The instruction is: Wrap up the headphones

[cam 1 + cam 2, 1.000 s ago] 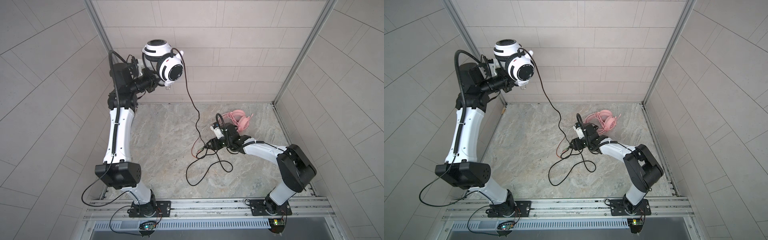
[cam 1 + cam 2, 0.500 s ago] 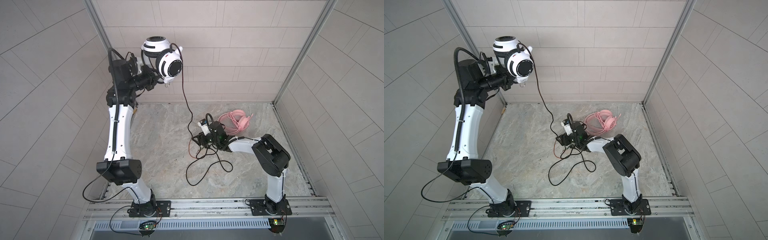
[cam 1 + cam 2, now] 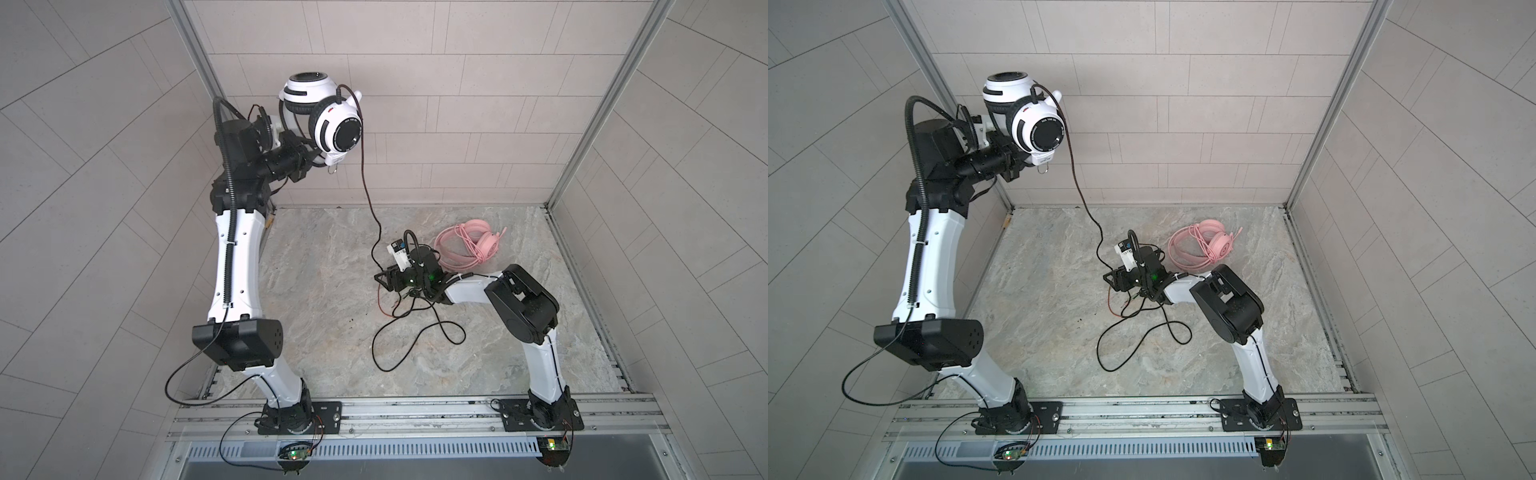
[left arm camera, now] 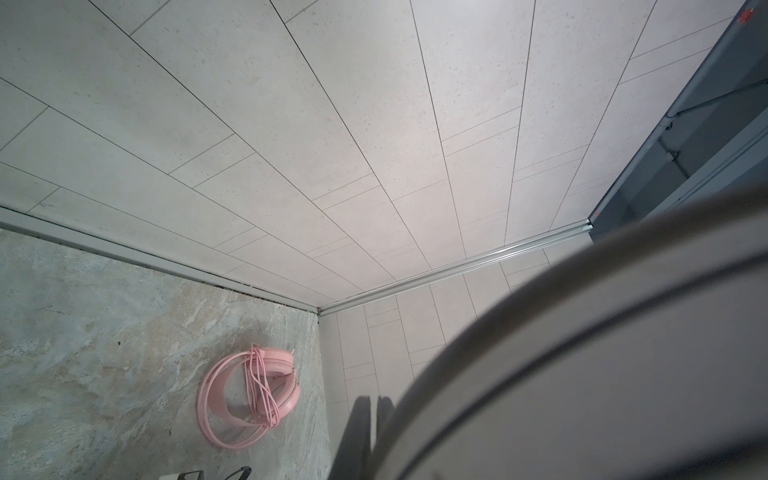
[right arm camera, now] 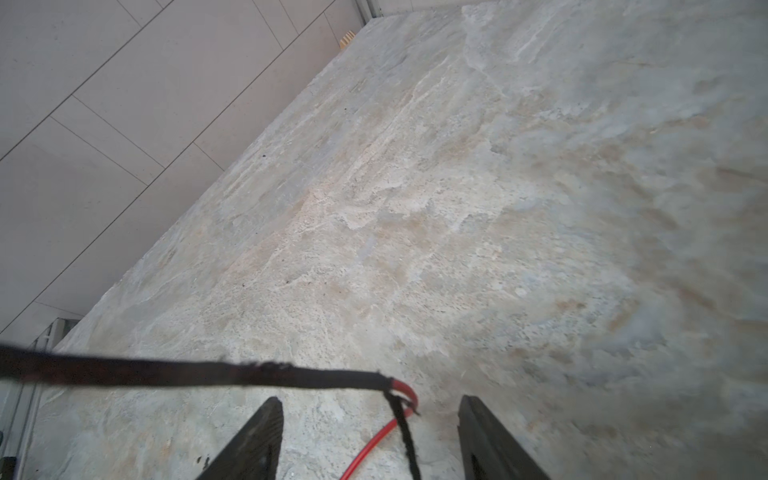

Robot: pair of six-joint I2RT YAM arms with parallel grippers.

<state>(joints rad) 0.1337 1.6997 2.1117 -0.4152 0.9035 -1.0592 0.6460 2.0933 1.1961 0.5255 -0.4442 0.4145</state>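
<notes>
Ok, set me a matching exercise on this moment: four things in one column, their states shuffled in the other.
Things:
1. white-and-black headset
2. pink headset
3. black cable
4. right tool

States:
a. open, low over the table
b. held up clear of the table
c. lying flat, its own cable wound round it
d. hanging from above down to the table

Pairs: 1-b; 2-c; 3-d; 4-a
</notes>
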